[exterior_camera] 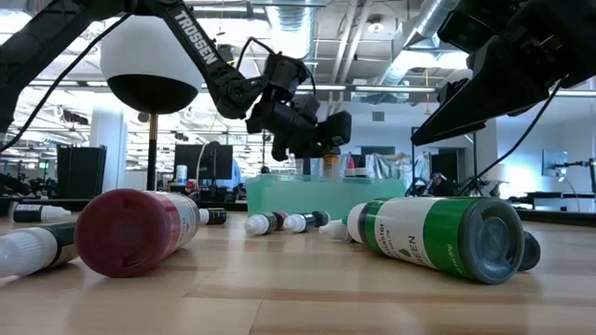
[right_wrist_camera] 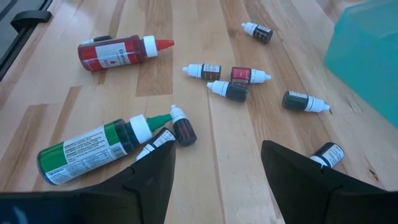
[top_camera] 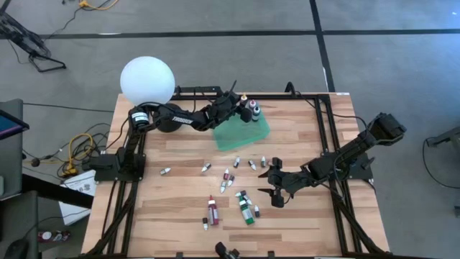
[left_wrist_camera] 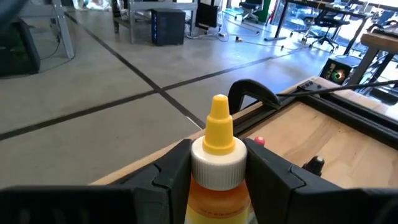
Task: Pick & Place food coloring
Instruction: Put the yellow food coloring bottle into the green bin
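Observation:
My left gripper [top_camera: 244,101] reaches over the far edge of the flat green tray [top_camera: 243,133] and is shut on a yellow food coloring bottle [left_wrist_camera: 217,163] with a white collar and yellow tip. In the low view it hangs above the tray wall [exterior_camera: 321,195], where the tops of two bottles [exterior_camera: 340,166] show. My right gripper [top_camera: 274,188] is open and hovers low over the table near its right side, touching nothing. Before it lie a red bottle [right_wrist_camera: 118,53], a green bottle [right_wrist_camera: 93,146] and several small white-tipped droppers [right_wrist_camera: 239,75], all on their sides. My left gripper pinches the yellow bottle between its two fingers [left_wrist_camera: 173,171] at the white collar [left_wrist_camera: 217,167] and the shoulder just under it. The fingers come in roughly level from the table's left. The bottle stands upright in the hold; its base is hidden below the fingers.
A white globe lamp [top_camera: 147,79] stands at the table's far left corner beside the left arm. A black clamp [left_wrist_camera: 249,93] grips the far table edge beyond the held bottle. Bare wood [top_camera: 316,137] lies to the right of the tray.

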